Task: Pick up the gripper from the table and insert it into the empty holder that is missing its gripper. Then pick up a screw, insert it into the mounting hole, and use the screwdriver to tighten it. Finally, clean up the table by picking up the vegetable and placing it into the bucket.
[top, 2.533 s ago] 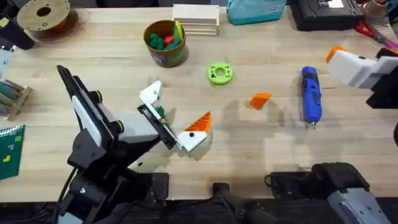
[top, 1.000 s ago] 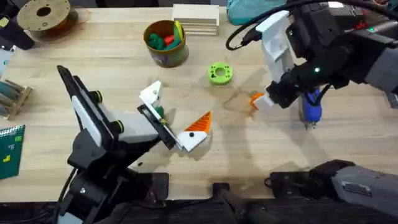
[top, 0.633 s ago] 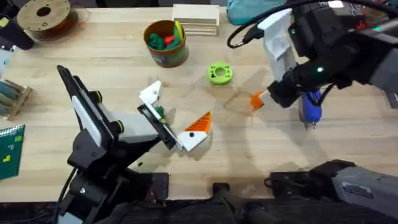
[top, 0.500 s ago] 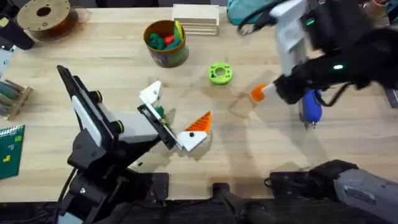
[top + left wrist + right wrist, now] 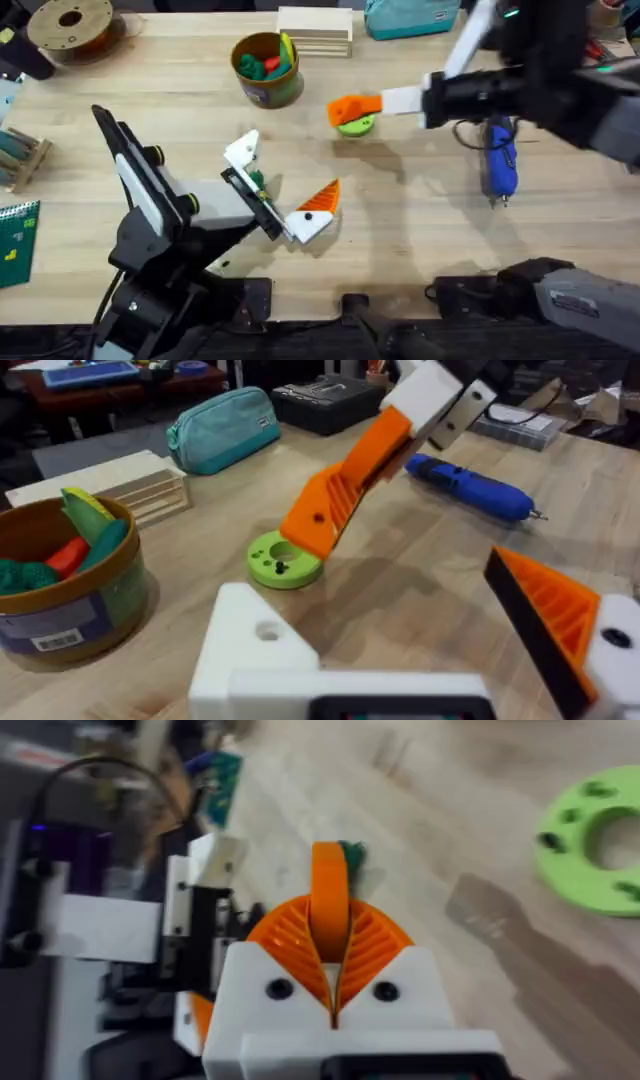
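Right gripper [image 5: 372,104] clamped on the gripper [image 5: 352,107], left gripper [image 5: 282,190] apart; thin pinch risks twisting it before the holder [image 5: 241,150].

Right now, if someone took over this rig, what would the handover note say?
Right gripper: shut on the orange tip, held in the air above the green disc.
Left gripper: open, low over the table. One finger is a bare white base.
Screwdriver: lying on the table.
Toy vegetable: probably the small green piece by the left gripper.
Bucket: at the back of the table.
Done: tip picked up.
Left: seat tip on bare base, insert and tighten screw, bin the vegetable.
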You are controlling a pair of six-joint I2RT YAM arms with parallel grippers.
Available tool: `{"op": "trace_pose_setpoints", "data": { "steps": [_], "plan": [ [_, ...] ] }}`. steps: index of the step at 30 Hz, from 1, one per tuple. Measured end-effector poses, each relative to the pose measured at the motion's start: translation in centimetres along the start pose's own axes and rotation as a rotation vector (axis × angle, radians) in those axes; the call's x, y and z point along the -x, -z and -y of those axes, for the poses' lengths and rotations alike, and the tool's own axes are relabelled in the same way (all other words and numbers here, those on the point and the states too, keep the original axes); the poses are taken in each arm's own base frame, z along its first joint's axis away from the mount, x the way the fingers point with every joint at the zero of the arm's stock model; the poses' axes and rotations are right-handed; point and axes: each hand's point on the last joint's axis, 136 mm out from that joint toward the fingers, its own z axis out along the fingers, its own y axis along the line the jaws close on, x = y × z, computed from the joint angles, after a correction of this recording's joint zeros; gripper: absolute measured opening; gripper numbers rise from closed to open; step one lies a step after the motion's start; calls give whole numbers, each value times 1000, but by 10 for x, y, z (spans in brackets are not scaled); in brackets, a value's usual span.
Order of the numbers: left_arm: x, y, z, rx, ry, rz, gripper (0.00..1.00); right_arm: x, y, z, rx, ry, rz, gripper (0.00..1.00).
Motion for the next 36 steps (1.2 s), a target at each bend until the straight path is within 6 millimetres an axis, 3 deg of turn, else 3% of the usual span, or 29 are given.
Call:
{"op": "trace_pose_setpoints", "data": {
  "steps": [4, 14, 23, 36],
  "plan": [
    [0, 0, 0, 0, 0, 0, 987, -12, -26, -16, 166, -140, -85, 18],
    [0, 0, 0, 0, 0, 0, 989, -30, -66, -51, 488, -360, -282, 18],
    [0, 0, 0, 0, 0, 0, 987, -34, -70, -69, 560, -398, -349, 18],
    [0, 0, -2, 13, 0, 0, 987, -37, -79, -68, 564, -440, -384, 18]
  ]
}}
